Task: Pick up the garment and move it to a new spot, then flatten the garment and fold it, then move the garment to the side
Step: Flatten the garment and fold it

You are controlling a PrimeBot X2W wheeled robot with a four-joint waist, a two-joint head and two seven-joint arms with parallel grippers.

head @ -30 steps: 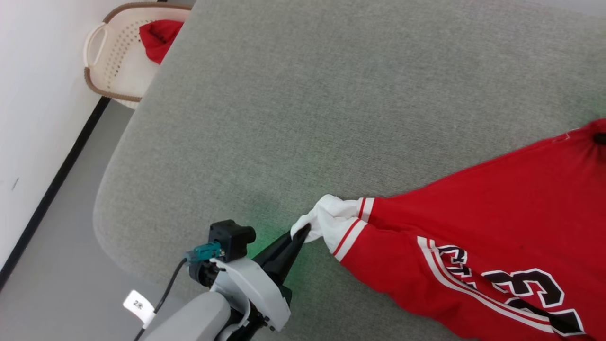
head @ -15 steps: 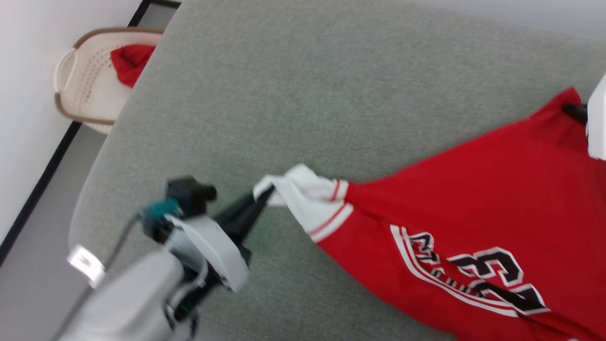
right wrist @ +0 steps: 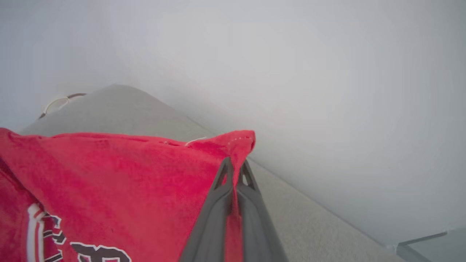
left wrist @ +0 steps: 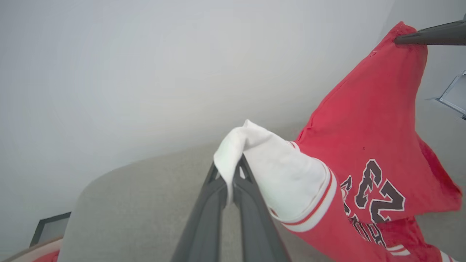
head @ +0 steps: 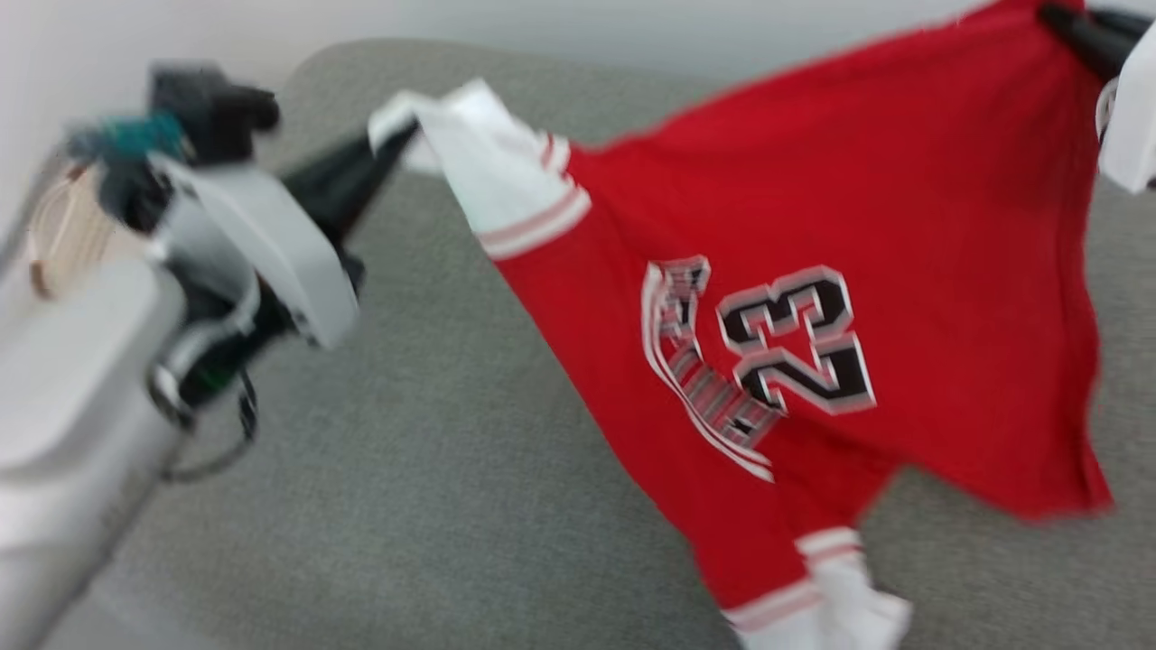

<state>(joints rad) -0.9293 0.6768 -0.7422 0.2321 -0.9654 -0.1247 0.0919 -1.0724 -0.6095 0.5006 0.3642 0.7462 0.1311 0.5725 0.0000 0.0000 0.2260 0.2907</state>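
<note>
Since a sec ago the garment (head: 813,226) has come up off the grey pad (head: 406,506). It was lying flat there w/ one sleeve pinched, and now it hangs in the air, stretched between your two arms. The head cam has swung too, so don't read the whole shift as the cloth moving.

Your left gripper (head: 397,143) sits upper left in the head view, fingers clamped together on the tip of the white sleeve (head: 492,181). The left wrist view backs that up: white cloth draped over the fingertips and squeezed between them.

Your right gripper (head: 1057,20) is up in the top right corner, closed tight on a red corner of the garment. In the right wrist view the red fabric is nipped between the fingers, w/ a bit poking out above the tips.

The top edge of the garment runs between the two grips, right end higher in the head view. The printed side faces the cam – black "23" (head: 795,338) w/ white outline about mid-cloth, lettering beside it too blurred to read. The other sleeve (head: 840,596) dangles at the bottom w/ its striped cuff; can't tell if it touches the pad or just hangs above it.

The basket (head: 63,235) is a blurry bit at the left edge behind your left arm, w/ the pale wall (left wrist: 145,72) at the back.
</note>
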